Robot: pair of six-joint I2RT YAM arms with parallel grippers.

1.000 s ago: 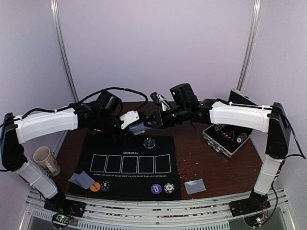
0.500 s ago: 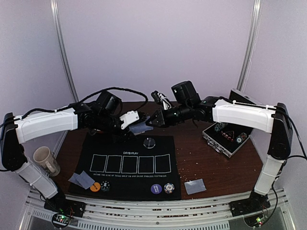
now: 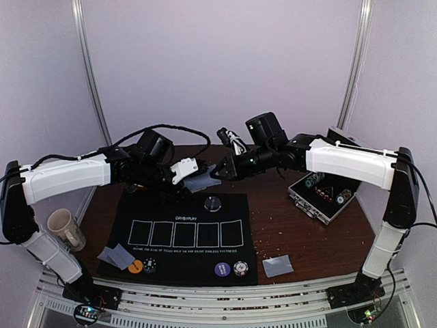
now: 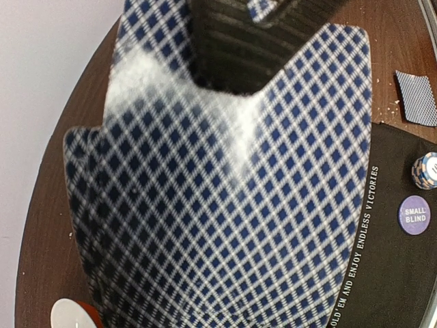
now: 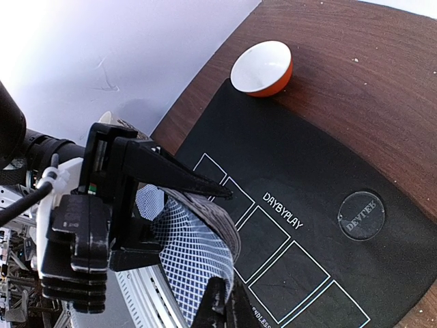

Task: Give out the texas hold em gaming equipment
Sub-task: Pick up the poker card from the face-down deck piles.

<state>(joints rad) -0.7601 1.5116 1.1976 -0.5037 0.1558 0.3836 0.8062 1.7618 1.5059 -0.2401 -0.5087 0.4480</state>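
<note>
Playing cards [image 3: 202, 182], a checked-back stack, hang in the air over the far edge of the black mat [image 3: 136, 205], long axis running left to right, left end clamped in the left jaws, right end pinched by the closed right jaws.

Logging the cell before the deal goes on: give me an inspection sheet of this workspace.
Surface: brown table, crumbs scattered; black mat with five card outlines.
Job's things: deck held above mat's far edge; clear disc on mat; orange chip, black chip, purple chip, striped chip along near edge; loose cards left, loose card right.
Clutter: mug, bowl, open case.
Grippers: left gripper shut on deck; right gripper shut on a card of it.
Cables: black cable loops over left arm.
Surroundings: pale walls, metal strips in the corners, metal rail along near edge.
</note>
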